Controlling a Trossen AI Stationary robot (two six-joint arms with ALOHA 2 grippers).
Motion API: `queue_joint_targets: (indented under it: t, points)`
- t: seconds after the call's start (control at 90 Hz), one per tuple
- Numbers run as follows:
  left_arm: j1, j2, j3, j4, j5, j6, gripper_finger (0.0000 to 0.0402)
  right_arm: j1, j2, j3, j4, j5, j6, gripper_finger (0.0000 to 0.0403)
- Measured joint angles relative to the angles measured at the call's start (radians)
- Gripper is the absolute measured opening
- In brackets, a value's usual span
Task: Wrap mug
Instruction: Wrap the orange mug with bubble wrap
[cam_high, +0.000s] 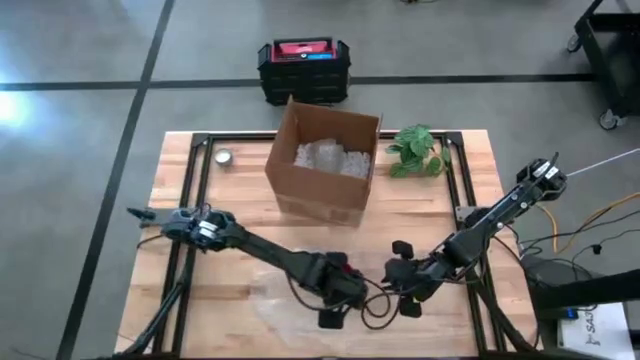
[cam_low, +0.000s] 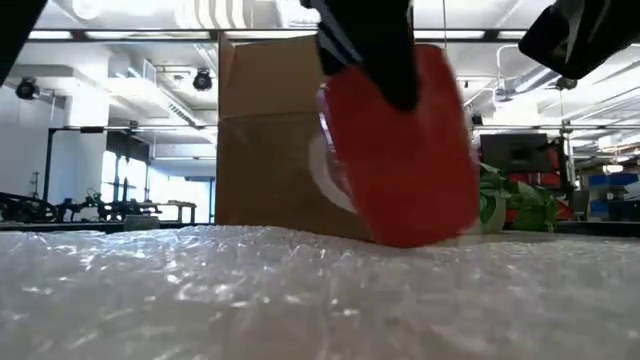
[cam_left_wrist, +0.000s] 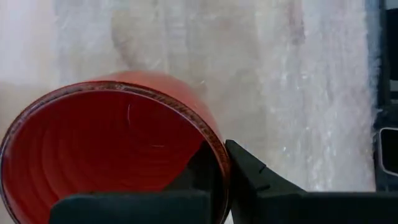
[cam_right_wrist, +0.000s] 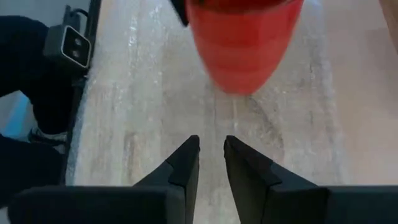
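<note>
A red mug (cam_low: 410, 150) hangs tilted from my left gripper (cam_high: 340, 288), which is shut on its rim, over a sheet of clear bubble wrap (cam_low: 300, 290) spread on the table's near middle. The left wrist view looks into the mug's open mouth (cam_left_wrist: 106, 162). Its base (cam_right_wrist: 239, 74) is close over the wrap; I cannot tell whether they touch. My right gripper (cam_right_wrist: 210, 163) stands just right of the mug, low over the wrap and pointing at it. It is open by a narrow gap with nothing between its fingers. My left gripper holds the mug by its rim wall (cam_left_wrist: 217, 155), one finger inside the mug (cam_left_wrist: 196, 177) and one outside (cam_left_wrist: 255, 177). The fingers come from above. The mug hangs below them, tilted, mouth up and base down toward the bubble wrap.
An open cardboard box (cam_high: 325, 165) with packing material inside stands behind the wrap at the table's far middle. A green plant (cam_high: 415, 150) lies to its right and a small round object (cam_high: 224, 156) sits at the far left. A black and red case (cam_high: 303, 65) stands on the floor beyond.
</note>
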Motion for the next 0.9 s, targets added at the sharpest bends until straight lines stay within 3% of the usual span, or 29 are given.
queue_joint_targets:
  t: [0.322,0.9]
  points:
    - [0.003,0.007,-0.007,0.005,0.037,0.0,0.0012,0.0,0.003,0.0,0.002,0.022,0.0,0.008]
    - [0.004,0.0,0.034,0.022,0.036,0.001,0.0145,0.0,0.004,0.0,0.002,0.023,-0.006,0.0053]
